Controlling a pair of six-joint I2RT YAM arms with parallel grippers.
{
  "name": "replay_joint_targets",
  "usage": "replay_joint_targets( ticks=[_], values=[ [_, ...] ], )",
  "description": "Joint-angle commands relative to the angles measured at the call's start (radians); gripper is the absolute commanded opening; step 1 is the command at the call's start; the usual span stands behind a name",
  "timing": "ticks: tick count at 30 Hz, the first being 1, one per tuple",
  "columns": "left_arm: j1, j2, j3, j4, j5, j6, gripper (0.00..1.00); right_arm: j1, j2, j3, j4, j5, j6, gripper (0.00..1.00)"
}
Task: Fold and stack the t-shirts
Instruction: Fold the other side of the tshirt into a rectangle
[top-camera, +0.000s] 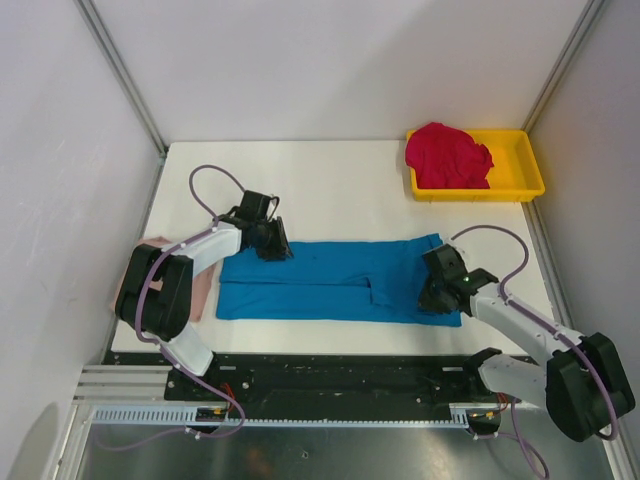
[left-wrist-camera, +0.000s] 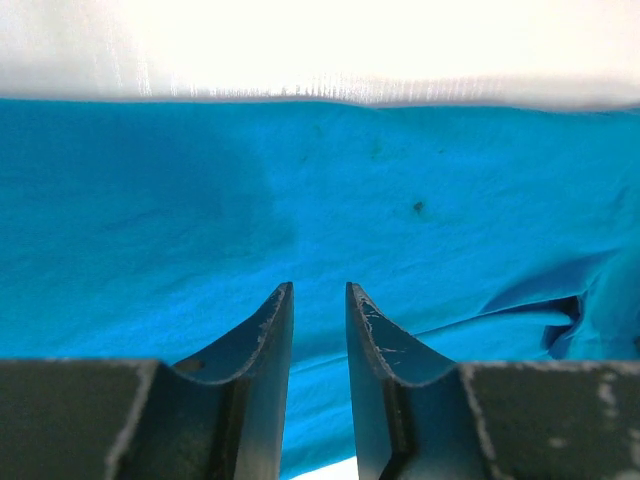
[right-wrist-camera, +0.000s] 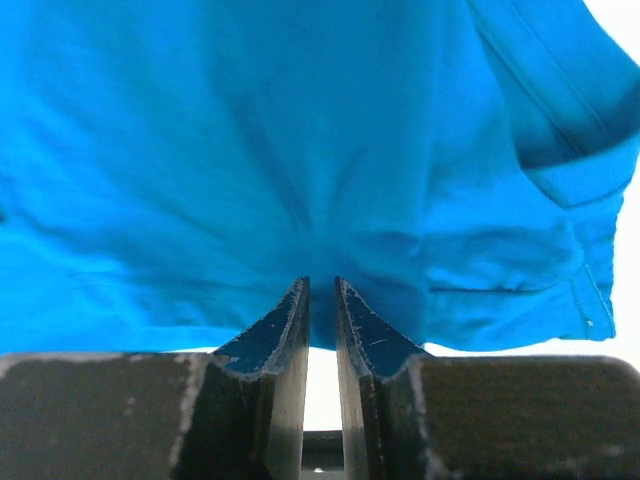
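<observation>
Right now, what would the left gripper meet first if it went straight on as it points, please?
The blue t-shirt: its cloth fills the view just past the left gripper, whose tips stand slightly apart; white table shows beyond the far edge and a little at the near edge. Whether the tips already touch it is unclear.

Both arms are reaching onto a flattened blue t-shirt (top-camera: 335, 280).
The left gripper (top-camera: 272, 243) is sitting at its far left corner, the right gripper (top-camera: 437, 290) at its right end; a pink t-shirt (top-camera: 203, 290) is lying partly under the left arm, and a red t-shirt (top-camera: 447, 155) is sitting bunched in the yellow tray (top-camera: 534, 170).
</observation>
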Motion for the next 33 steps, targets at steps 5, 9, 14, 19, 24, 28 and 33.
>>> replay_joint_targets(
  ticks=[5, 9, 14, 19, 24, 28, 33],
  values=[
    [-0.002, -0.022, 0.036, 0.015, 0.021, 0.035, 0.33, -0.065, -0.047, -0.12, 0.01, -0.058, 0.049, 0.2],
    [-0.001, -0.029, 0.038, 0.011, 0.021, 0.037, 0.33, -0.097, -0.129, -0.057, -0.023, -0.054, 0.032, 0.23],
    [-0.001, -0.029, 0.046, 0.007, 0.017, 0.041, 0.33, -0.164, -0.096, 0.09, 0.054, -0.02, -0.016, 0.25],
    [0.004, -0.003, 0.057, 0.005, -0.007, 0.036, 0.33, -0.219, 0.109, 0.253, 0.174, 0.086, -0.09, 0.25],
    [0.008, 0.048, 0.092, 0.004, -0.031, 0.015, 0.33, -0.29, 0.277, 0.378, 0.259, 0.132, -0.197, 0.29],
    [0.009, 0.088, 0.093, 0.006, -0.058, -0.016, 0.33, -0.364, 0.369, 0.427, 0.28, 0.113, -0.249, 0.33],
    [0.012, 0.128, 0.077, 0.005, -0.106, -0.069, 0.33, -0.425, 0.451, 0.45, 0.309, 0.019, -0.265, 0.35]
  ],
)
